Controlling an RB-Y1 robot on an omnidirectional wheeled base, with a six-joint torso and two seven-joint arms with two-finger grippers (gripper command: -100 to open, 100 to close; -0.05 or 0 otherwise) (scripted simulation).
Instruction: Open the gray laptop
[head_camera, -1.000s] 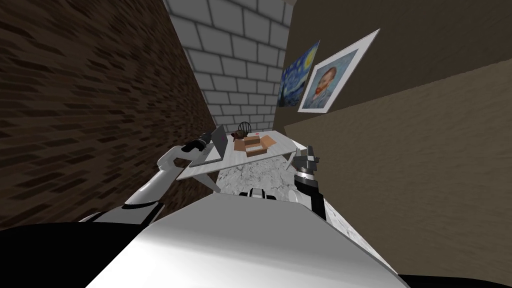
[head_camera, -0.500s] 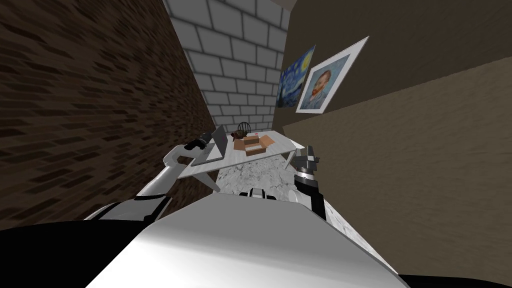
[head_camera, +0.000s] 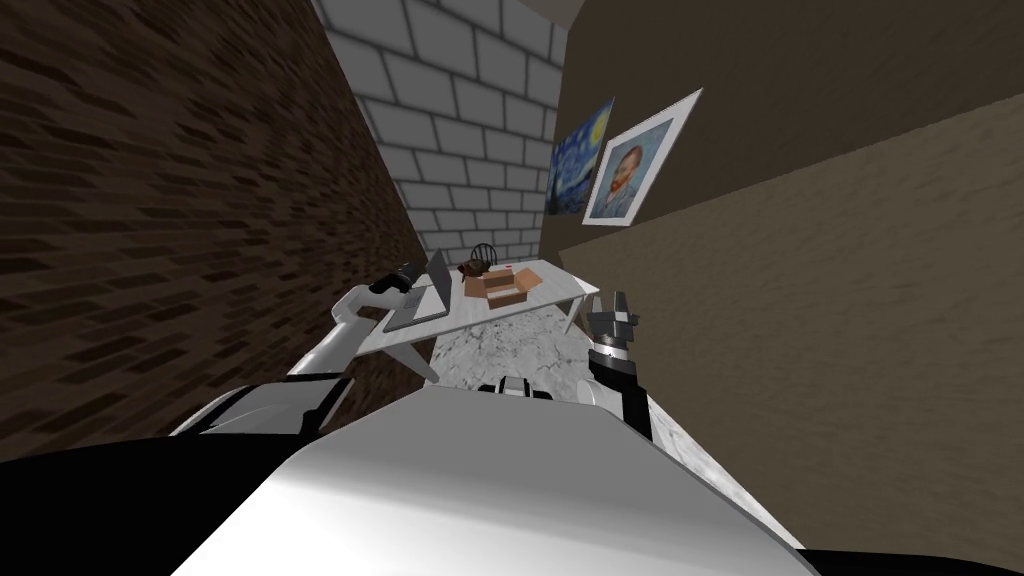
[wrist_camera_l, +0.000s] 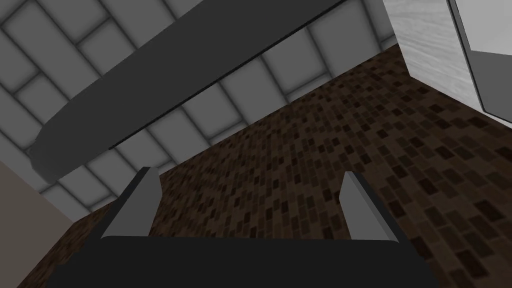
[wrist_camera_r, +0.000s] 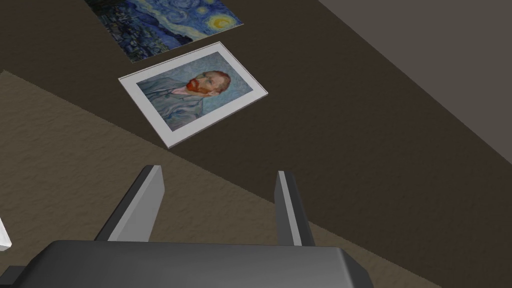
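Note:
The grey laptop lies on the near left corner of a white table, with its lid standing raised. My left gripper hangs just left of the lid, on its outer side. In the left wrist view this gripper is open with nothing between its fingers, and a dark grey slab, seemingly the lid, crosses beyond the fingertips without touching them. My right gripper is held up near my chest, right of the table, and is open and empty.
A cardboard box and a small dark object sit mid-table, with a chair behind. A dark brick wall runs close on the left, and a brown wall with two pictures on the right. Marbled floor lies below the table.
The whole head view has shifted a little leftwards, so I have moved. My left forearm has moved slightly forward and to the right. The lid stays raised and the right arm is still.

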